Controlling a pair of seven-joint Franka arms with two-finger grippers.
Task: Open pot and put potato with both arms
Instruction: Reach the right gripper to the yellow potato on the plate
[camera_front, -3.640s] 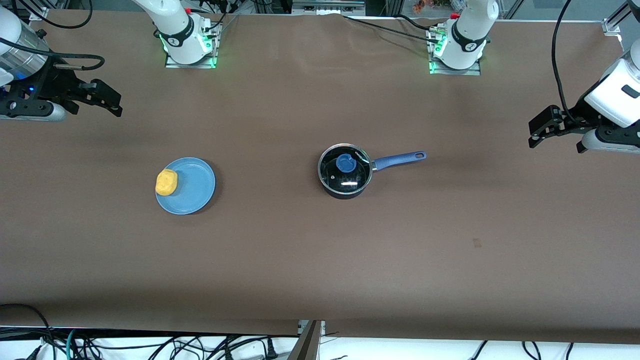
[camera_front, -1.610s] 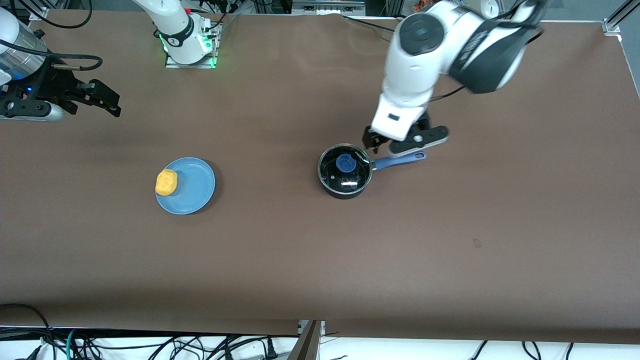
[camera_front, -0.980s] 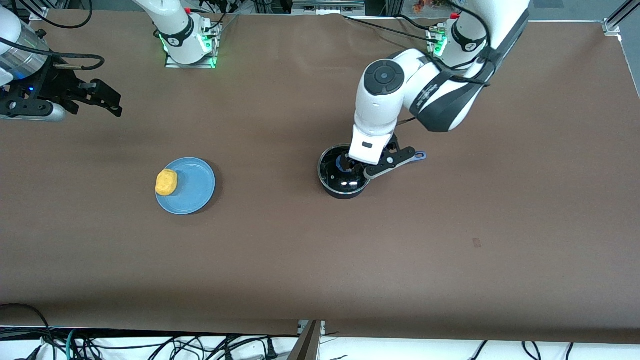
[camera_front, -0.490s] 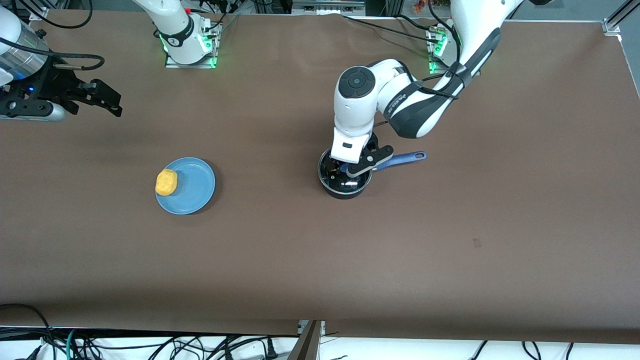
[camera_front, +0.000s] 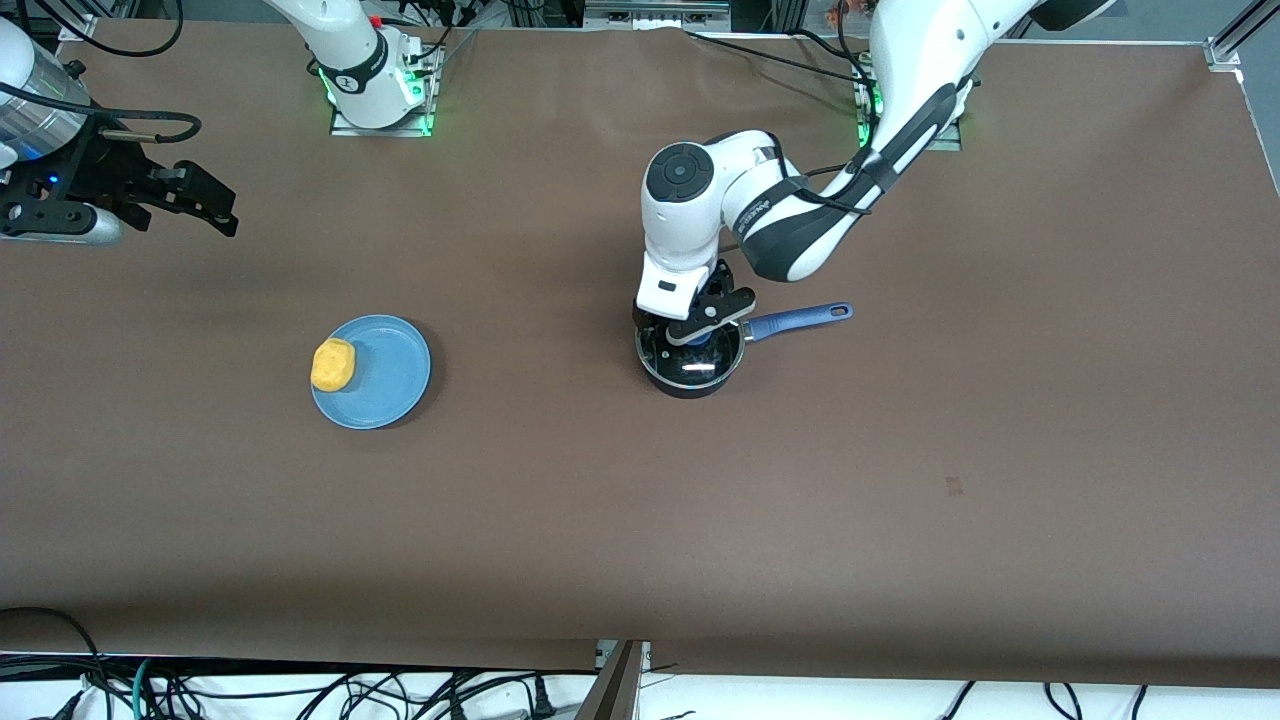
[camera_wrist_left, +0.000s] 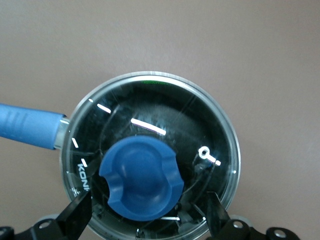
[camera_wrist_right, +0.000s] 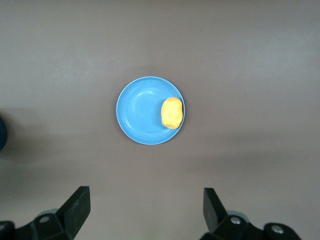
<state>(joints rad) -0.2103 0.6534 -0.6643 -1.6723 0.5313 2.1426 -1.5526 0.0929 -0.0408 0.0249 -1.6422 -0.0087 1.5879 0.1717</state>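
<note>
the brown table (camera_front: 900, 480) carries everything. the left arm (camera_front: 800, 215) reaches from its base down to the middle of the table, and the left gripper (camera_front: 690, 335) hangs just over the pot (camera_front: 690, 365), fingers (camera_wrist_left: 75, 217) spread apart on either side of the blue knob (camera_wrist_left: 141, 178) without touching it. the right arm (camera_front: 30, 80) waits at its own end of the table, and the right gripper (camera_front: 215, 205) is up in the air over bare table with its fingers (camera_wrist_right: 77, 207) wide apart and nothing between them.

the pot stands near the middle of the table with its glass lid (camera_wrist_left: 150, 155) on, and its blue handle (camera_front: 795, 320) points toward the left arm's end. the plate (camera_front: 385, 385) lies well apart from the pot, toward the right arm's end. the potato (camera_front: 333, 364) sits on the plate at the rim toward the right arm's end.
</note>
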